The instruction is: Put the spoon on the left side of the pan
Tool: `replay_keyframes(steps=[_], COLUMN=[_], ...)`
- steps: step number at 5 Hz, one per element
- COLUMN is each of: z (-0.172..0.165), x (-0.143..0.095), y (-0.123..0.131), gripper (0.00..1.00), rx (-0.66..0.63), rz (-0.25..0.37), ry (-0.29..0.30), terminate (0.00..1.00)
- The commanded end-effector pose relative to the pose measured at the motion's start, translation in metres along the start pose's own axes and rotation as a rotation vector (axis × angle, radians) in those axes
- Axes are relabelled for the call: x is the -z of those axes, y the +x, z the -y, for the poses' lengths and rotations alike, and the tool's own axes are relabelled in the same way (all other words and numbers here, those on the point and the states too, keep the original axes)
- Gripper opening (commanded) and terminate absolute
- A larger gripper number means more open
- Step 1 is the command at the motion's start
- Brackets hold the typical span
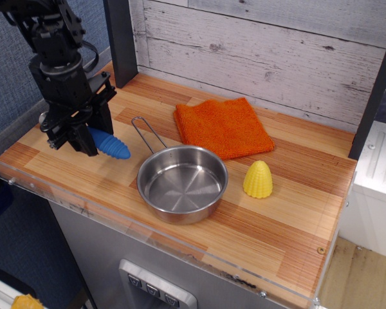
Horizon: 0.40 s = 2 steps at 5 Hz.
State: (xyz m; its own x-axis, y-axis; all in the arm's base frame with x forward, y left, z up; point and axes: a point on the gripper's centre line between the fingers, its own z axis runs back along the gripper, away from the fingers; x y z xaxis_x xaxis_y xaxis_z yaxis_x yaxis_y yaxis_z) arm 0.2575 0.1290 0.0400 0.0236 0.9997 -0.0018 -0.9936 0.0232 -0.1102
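Note:
The small round steel pan [182, 183] sits at the front middle of the wooden counter, its wire loop handle [148, 133] pointing back-left. My black gripper [82, 136] is low over the counter to the left of the pan. It is shut on the spoon, whose ribbed blue handle [112, 145] sticks out to the right toward the pan. The handle's tip looks at or just above the wood; I cannot tell if it touches. The spoon's metal bowl is hidden behind the gripper.
An orange cloth [222, 126] lies behind the pan. A yellow corn-shaped cone [258, 179] stands right of the pan. A clear plastic lip [64, 199] runs along the counter's front edge. A dark post [121, 40] stands at the back left by the plank wall.

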Motion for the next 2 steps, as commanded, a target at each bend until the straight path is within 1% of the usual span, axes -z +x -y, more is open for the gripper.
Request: replay_keyframes(steps=[1, 2], z=[0.007, 0.009], x=[0.013, 0.025], y=[-0.005, -0.007], gripper=[0.0, 0.0], rx=[0.01, 0.004], rz=[0.011, 0.008], ry=[-0.051, -0.054], terminate=[0.0, 0.0])
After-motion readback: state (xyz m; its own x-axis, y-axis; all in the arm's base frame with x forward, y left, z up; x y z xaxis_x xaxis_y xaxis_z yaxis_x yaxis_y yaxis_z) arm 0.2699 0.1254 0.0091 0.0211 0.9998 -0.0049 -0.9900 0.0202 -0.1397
